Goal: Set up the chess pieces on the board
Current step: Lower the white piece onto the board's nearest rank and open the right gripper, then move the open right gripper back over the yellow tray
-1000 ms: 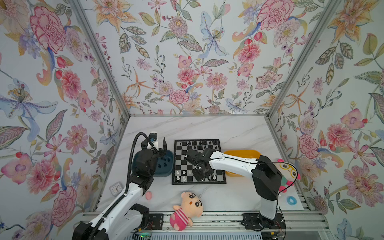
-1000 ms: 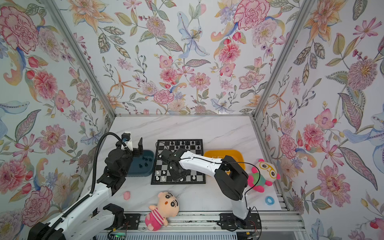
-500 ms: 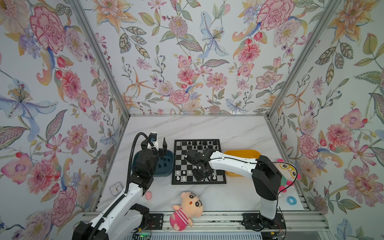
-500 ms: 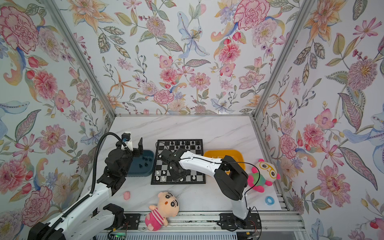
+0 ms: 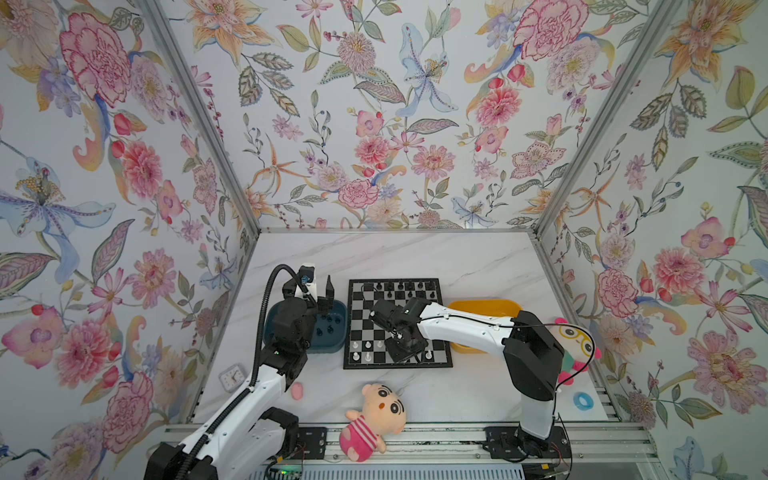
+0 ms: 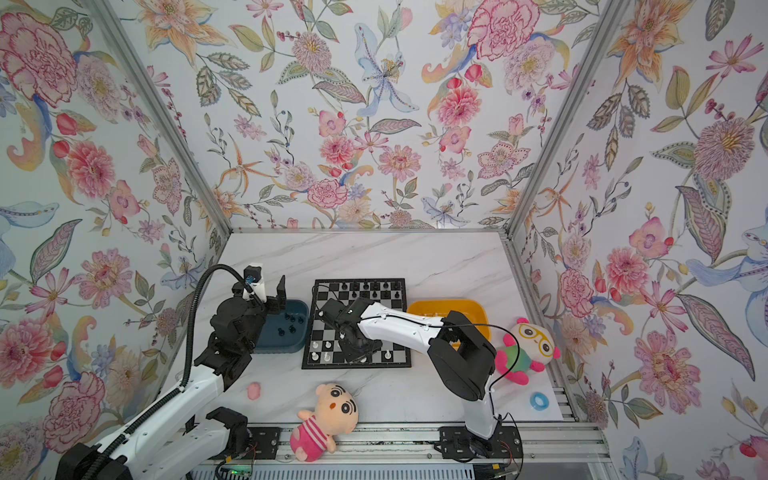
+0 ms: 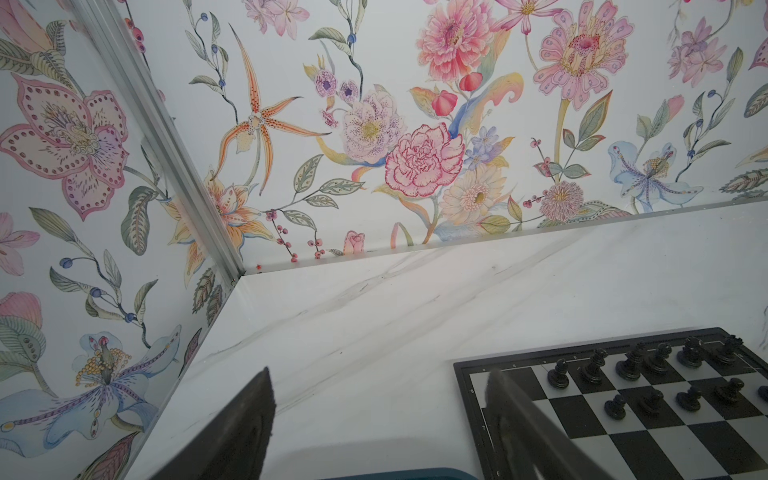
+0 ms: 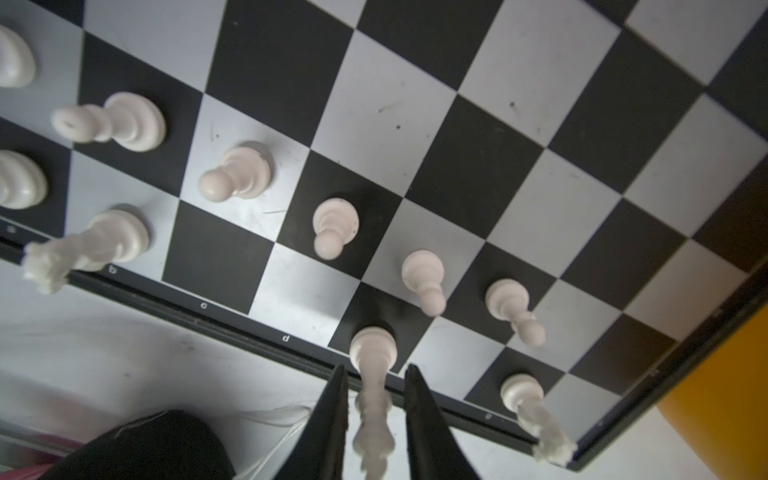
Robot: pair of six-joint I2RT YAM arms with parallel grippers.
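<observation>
The right claw (image 8: 376, 368) hangs low over the near edge of the board (image 5: 361, 328), released. Its fingers (image 8: 332, 415) flank a tall white piece (image 8: 373, 353) with a thin gap on each side, and that piece stands upright on a black square of the edge row. White pawns (image 8: 424, 274) crowd the next row, and another tall white piece (image 8: 521, 390) stands near in the edge row. In both top views the right arm (image 5: 461, 328) lies across the board and hides this spot. Black pieces (image 5: 395, 286) fill the far rows. The left claw (image 7: 379, 374) is wide open and empty, raised above the blue tray (image 5: 338, 343). That tray sits just beside the board's left edge and holds a few black pieces (image 5: 326, 324). A yellow tray (image 5: 482, 305) sits at the right edge. A doll (image 5: 374, 419), pink lump (image 5: 296, 390) and clock (image 5: 232, 376) lie toward the front.
</observation>
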